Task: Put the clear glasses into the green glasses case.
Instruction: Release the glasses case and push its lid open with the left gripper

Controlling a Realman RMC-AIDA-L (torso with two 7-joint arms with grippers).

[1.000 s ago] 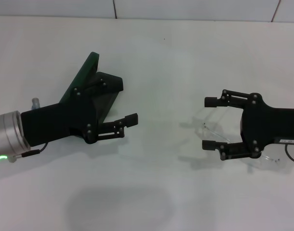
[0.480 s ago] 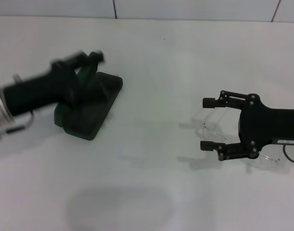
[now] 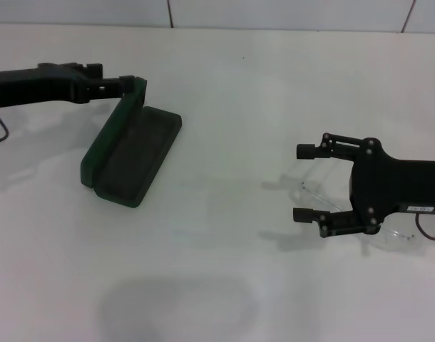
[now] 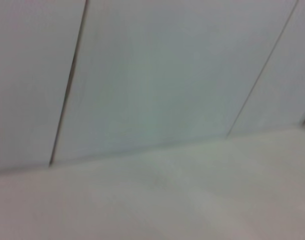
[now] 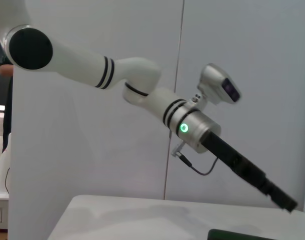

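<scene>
From the head camera, the green glasses case (image 3: 130, 152) lies open on the left half of the white table (image 3: 217, 271), its lid standing up along the far-left side and its dark-lined tray facing up. The left gripper (image 3: 129, 85) reaches in from the left edge, its tip at the lid's top corner; whether its fingers are parted or closed I cannot tell, nor whether they touch the lid. The clear glasses (image 3: 324, 203) rest on the table well to the right, faint and colourless, largely under the right gripper (image 3: 304, 182). That gripper's fingers (image 3: 305, 151) are spread wide and grip nothing, one to either side of the frame. A broad bare stretch of table separates case and glasses, and the tiled wall (image 3: 289, 13) bounds the far edge.

The left wrist camera shows only pale wall panels (image 4: 157, 75) with dark seams above the table surface, with no case or gripper visible.

The right wrist camera looks across the table at the left arm (image 5: 142, 95), white with a green light near the wrist, angled down toward a sliver of the case at the frame's lower edge.
</scene>
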